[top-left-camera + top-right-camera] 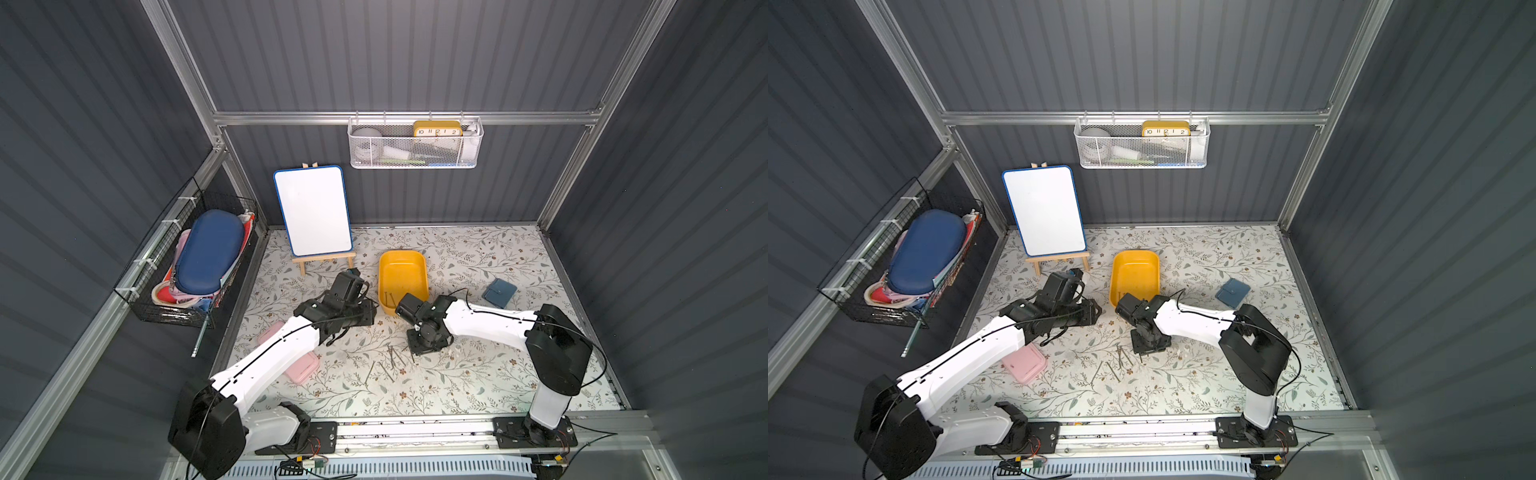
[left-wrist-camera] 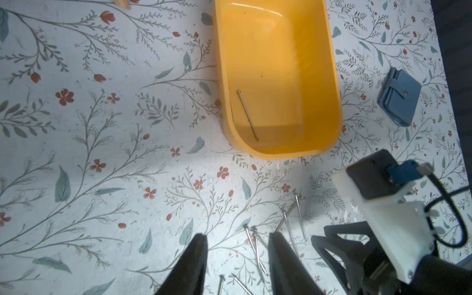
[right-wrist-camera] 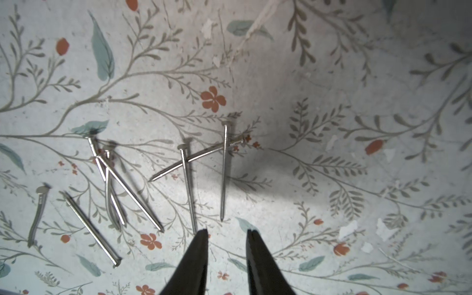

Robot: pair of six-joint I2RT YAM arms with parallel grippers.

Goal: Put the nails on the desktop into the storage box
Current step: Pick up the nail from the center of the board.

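Observation:
Several nails [image 1: 390, 362] [image 1: 1120, 362] lie scattered on the flower-printed desktop [image 1: 478, 365] between the two arms. The yellow storage box [image 1: 405, 270] [image 1: 1136, 270] [image 2: 281, 63] stands just behind them. One nail [image 2: 247, 115] lies inside it along a wall. My left gripper [image 2: 237, 236] hovers open above the nails [image 2: 256, 245], with nothing between its fingers. My right gripper [image 3: 227, 231] is low over the desktop and open, holding nothing. Its fingertips sit just short of the tips of two nails [image 3: 223, 173].
A blue wallet [image 1: 498, 293] [image 2: 398, 98] lies to the right of the box. A pink case [image 1: 301, 368] sits partly under the left arm. A whiteboard on an easel [image 1: 313, 212] stands at the back left. A black wire basket [image 1: 195, 266] hangs on the left wall.

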